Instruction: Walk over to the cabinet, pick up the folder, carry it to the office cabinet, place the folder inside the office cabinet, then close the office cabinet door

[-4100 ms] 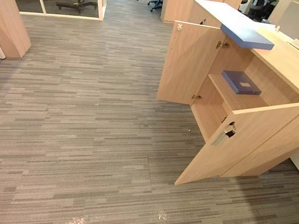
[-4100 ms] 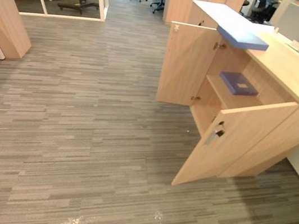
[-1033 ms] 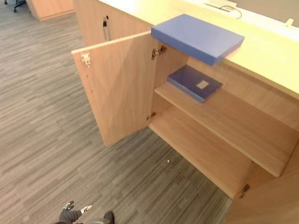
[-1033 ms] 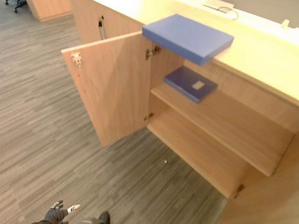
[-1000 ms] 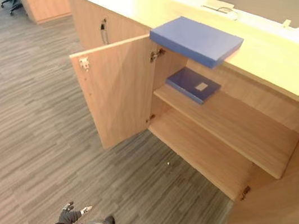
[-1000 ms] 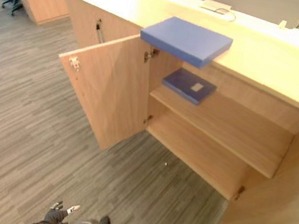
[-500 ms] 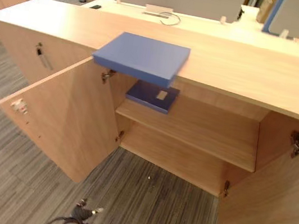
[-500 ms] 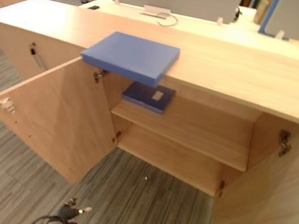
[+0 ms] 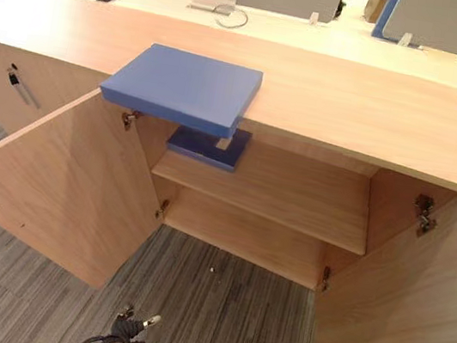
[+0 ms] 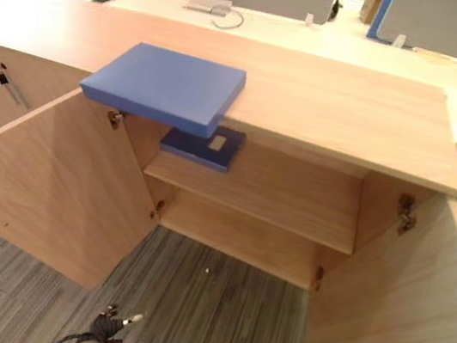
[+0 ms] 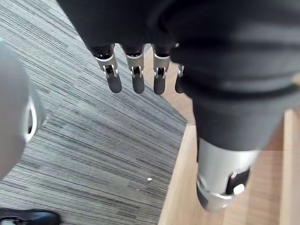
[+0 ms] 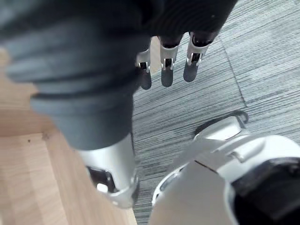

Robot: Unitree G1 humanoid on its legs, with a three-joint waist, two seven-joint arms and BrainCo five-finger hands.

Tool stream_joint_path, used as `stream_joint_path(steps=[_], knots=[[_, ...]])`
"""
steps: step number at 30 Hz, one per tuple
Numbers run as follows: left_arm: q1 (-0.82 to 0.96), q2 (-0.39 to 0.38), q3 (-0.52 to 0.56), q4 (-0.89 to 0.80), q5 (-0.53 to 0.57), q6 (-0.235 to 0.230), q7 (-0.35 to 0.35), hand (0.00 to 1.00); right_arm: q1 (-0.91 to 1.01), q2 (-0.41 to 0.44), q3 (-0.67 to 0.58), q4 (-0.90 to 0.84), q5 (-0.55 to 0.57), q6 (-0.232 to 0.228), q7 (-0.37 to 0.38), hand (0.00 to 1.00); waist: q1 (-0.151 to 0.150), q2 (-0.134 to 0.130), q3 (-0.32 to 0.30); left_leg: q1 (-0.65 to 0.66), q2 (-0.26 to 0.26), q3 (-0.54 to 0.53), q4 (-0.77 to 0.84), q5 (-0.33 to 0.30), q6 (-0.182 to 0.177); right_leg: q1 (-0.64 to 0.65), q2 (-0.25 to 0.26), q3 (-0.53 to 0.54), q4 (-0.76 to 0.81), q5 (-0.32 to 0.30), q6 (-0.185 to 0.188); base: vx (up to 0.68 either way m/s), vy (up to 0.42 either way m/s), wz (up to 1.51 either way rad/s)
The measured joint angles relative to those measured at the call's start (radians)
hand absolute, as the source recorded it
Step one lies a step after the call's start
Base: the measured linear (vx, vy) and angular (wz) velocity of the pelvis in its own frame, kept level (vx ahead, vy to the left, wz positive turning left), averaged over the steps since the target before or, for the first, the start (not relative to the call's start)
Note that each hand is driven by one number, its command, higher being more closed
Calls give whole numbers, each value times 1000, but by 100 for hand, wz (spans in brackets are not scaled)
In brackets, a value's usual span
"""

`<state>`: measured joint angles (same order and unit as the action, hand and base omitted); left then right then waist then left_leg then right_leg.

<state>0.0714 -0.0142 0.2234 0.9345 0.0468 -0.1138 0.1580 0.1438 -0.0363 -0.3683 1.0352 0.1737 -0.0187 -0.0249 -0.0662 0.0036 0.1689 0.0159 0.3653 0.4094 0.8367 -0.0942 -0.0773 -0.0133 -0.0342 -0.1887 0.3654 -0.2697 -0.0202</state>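
**Dark covers, silver fingers**

The left hand (image 11: 187, 56) wears a matte black ribbed cover. Its silver fingers (image 11: 137, 77) have small dark slots and rounded dark tips, and its thumb (image 11: 220, 183) is a stout silver cylinder. The right hand (image 12: 93, 56) looks the same, with an equally silver thumb.

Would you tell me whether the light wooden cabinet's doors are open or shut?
Open: its left door and right door stand swung outward, exposing the inner shelf.
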Motion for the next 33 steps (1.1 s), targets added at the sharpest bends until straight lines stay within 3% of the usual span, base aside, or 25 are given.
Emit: stream_joint_path(steps=[2,4,6,8,9,10,11,13,16,18,24,29,33], knots=[[11,-1,-5,-26,-13,-6,0,0,5,0,-3,-4,-2,0,-2,0,7,-9,-6,-62,16,-34,96,-44,13,44,2,13,-24,-2,-17,171,15,-25],[11,-1,-16,-44,-64,-11,-4,0,-13,-2,-3,0,-2,1,-5,0,16,-12,-7,-110,-24,-39,30,-100,15,67,-14,58,-51,15,-31,174,88,-53],[22,1,-47,-76,-176,-14,-27,0,-33,-3,-3,1,-3,4,-5,0,31,-15,-7,-134,-112,-106,-154,-129,3,74,-51,103,-66,31,-9,173,151,-76],[58,0,-123,-160,-371,-23,-91,0,-44,-13,0,-1,-20,6,3,0,38,-9,-11,-136,-215,-225,-470,-81,-4,86,-94,144,-84,32,36,268,297,-66],[64,0,-139,-182,-425,-23,-113,0,-45,-15,0,-1,-30,6,7,0,38,-5,-12,-136,-225,-251,-531,-35,-3,90,-98,148,-86,28,53,258,287,-38],[73,0,-161,-221,-477,-24,-131,0,-42,-20,3,-1,-38,7,11,0,39,13,-22,-137,-231,-276,-590,78,-4,101,-94,154,-91,18,76,206,254,-21],[75,20,-179,-258,-545,-24,-159,0,-35,-11,19,8,-38,10,18,0,37,-14,-31,-130,-260,-278,-575,87,-20,116,-122,167,-104,9,108,259,314,-18],[93,43,-203,-383,-634,-32,-190,0,-29,-7,48,9,-44,12,32,0,40,-48,-55,-105,-312,-254,-626,77,-2,119,-177,168,-132,18,123,262,327,-14],[103,65,-213,-596,-711,-57,-195,0,-42,-6,65,17,-78,14,43,0,41,-43,-63,-56,-369,-227,-714,95,36,140,-228,169,-187,61,154,196,226,-14],[105,78,-235,-744,-697,-94,-156,0,-46,-17,92,21,-84,17,43,0,41,-25,-75,-31,-387,-218,-779,118,49,145,-239,170,-218,88,156,126,121,-9],[109,90,-334,-933,-627,-97,-125,0,-53,-35,137,28,-116,21,43,0,32,-9,-102,12,-383,-210,-869,158,51,151,-226,169,-253,118,156,64,29,-9],[117,53,-340,-1043,-423,-96,-29,0,-51,-49,157,28,-115,28,41,0,29,1,-111,25,-370,-209,-921,194,48,138,-210,169,-254,127,155,-43,-19,-4],[161,-22,-356,-1104,-175,-89,90,0,-28,-57,158,21,-115,30,19,0,35,3,-112,18,-371,-231,-927,191,50,138,-208,166,-251,126,155,-93,-16,8]])
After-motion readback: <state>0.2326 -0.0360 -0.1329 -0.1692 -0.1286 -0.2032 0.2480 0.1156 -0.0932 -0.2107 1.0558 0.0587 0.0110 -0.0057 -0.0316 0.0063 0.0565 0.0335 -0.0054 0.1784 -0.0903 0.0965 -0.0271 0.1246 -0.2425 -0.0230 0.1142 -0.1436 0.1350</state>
